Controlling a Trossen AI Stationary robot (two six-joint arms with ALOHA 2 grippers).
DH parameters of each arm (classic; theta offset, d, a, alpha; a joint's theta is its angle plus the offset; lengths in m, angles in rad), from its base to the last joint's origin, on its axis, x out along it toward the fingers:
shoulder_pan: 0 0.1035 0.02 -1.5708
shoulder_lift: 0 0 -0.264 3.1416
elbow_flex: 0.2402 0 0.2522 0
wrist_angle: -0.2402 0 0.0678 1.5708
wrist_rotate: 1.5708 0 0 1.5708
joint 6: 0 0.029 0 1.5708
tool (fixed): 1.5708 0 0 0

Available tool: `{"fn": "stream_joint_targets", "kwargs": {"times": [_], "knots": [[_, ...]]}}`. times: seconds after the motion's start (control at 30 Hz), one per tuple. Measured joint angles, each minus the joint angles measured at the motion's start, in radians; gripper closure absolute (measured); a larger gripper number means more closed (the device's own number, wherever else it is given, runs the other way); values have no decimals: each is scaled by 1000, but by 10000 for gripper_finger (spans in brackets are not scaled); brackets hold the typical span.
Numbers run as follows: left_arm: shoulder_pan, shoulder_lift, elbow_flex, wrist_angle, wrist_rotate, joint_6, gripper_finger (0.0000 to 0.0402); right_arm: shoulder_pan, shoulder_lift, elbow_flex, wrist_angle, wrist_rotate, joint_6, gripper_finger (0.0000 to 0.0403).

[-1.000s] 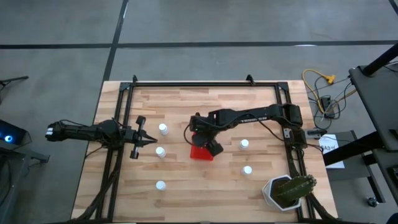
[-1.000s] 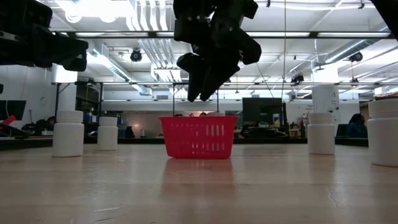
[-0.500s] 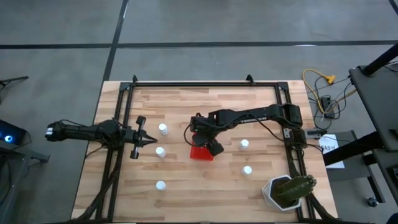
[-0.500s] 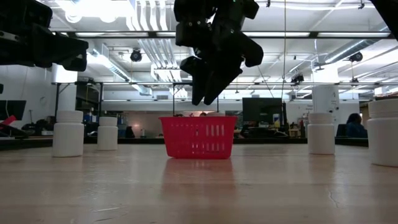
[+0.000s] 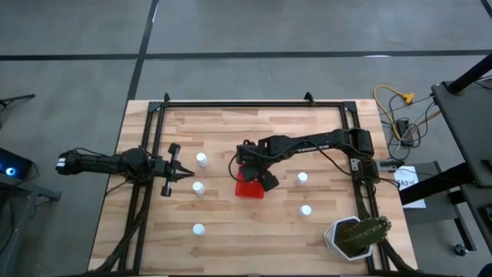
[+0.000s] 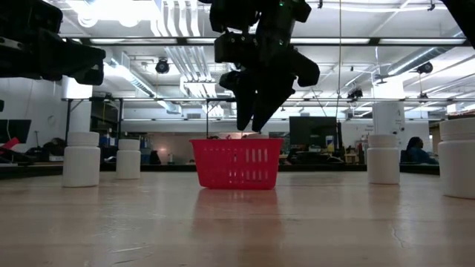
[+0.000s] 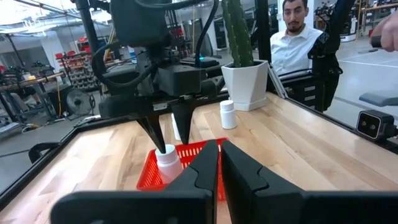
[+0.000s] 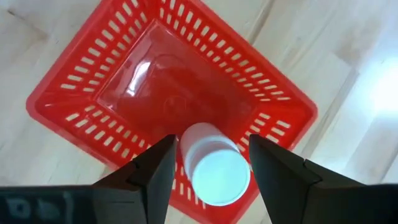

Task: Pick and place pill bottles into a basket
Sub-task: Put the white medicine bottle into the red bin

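Note:
The red basket (image 5: 247, 189) stands mid-table; it also shows in the low view (image 6: 236, 163). My right gripper (image 5: 257, 178) hangs over it, fingers pointing down, open. One white pill bottle (image 8: 214, 171) stands in the basket by its wall. The two fingers stand on either side of it, and red shows between it and one finger. It also shows in the left wrist view (image 7: 166, 163). Several other bottles stand on the table: left (image 5: 201, 159), (image 5: 198, 187), (image 5: 199, 228), and right (image 5: 302, 178), (image 5: 306, 209). My left gripper (image 5: 191, 175) waits shut at the left.
A white pot with a green plant (image 5: 355, 237) stands at the near right corner. A black frame (image 5: 254, 103) runs round the table's edges. A person (image 7: 298, 37) sits beyond the table's right side. Bare wood lies in front of the basket.
My right gripper has come down a little toward the basket and tipped from a slant to nearly upright, its fingertips now just above the rim. The basket and the bottles on the table have stayed put.

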Motion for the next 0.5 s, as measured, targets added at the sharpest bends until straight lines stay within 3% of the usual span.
{"fn": "stream_joint_targets", "kwargs": {"times": [0.5], "knots": [[0, -1, 0, 0, 0, 0, 400, -3, 40, -11, 128, 1, -51, 211]]}}
